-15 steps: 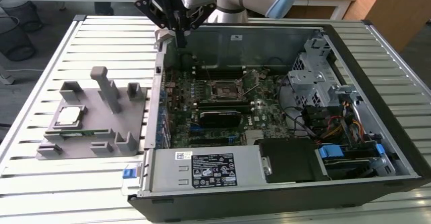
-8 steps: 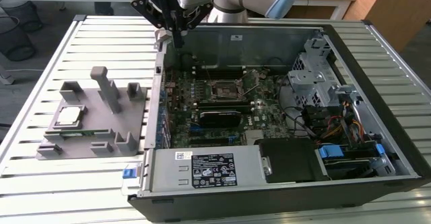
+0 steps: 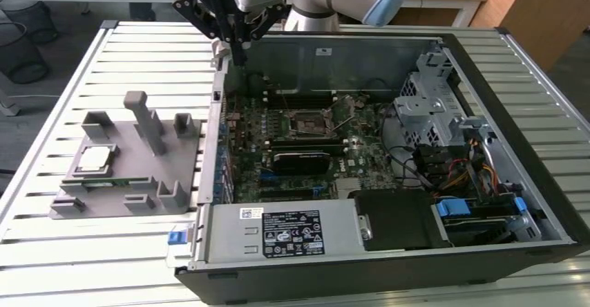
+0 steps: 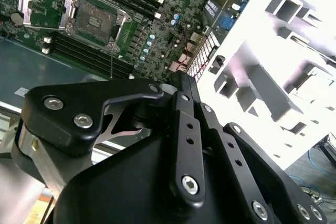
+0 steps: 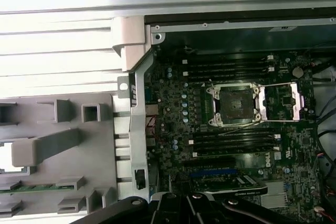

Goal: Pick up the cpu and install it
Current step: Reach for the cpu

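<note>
gripper [image 3: 242, 57]: closed on nothing, tips pointing down above the far wall of the computer case [image 3: 369, 283], well apart from the cpu [image 3: 95, 157].
cpu: flat, silver top up, on the grey holder [image 3: 138, 200], at the exterior view's left of the case.
memory stick [image 3: 109, 181]: green, in the holder just beside the cpu.
socket [image 5: 231, 103]: on the motherboard, metal frame swung open.
table [image 3: 92, 265]: pale slats under holder and case.

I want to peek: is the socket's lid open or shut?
Open. The socket sits bare, its metal lid flipped out beside it.
</note>
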You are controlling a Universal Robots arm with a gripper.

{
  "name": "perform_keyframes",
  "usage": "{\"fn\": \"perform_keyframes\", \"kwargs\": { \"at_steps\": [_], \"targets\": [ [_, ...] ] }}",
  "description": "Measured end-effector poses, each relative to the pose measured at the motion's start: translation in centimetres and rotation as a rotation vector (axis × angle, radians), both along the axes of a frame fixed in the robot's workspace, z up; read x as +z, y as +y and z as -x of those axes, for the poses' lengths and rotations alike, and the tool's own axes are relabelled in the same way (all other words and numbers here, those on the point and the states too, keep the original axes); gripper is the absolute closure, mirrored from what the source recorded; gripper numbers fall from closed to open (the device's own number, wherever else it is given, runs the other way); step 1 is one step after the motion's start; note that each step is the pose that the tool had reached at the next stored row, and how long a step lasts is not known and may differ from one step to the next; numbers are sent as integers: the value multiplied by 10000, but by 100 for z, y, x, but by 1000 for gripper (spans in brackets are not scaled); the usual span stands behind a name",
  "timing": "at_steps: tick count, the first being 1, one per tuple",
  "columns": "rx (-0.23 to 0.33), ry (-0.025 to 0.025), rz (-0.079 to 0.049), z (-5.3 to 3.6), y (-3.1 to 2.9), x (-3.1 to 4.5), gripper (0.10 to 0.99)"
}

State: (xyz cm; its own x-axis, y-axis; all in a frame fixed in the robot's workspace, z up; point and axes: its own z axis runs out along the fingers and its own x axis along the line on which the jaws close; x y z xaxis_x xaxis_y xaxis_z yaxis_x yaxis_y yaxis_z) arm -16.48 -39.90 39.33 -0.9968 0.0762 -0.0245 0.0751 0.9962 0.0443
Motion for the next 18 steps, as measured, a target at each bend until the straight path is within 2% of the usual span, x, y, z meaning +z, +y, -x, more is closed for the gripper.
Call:
{"fn": "perform_keyframes", "kwargs": {
  "at_steps": [18],
  "targets": [
    [0,0,0,158,0,0,980]
  ]
}}
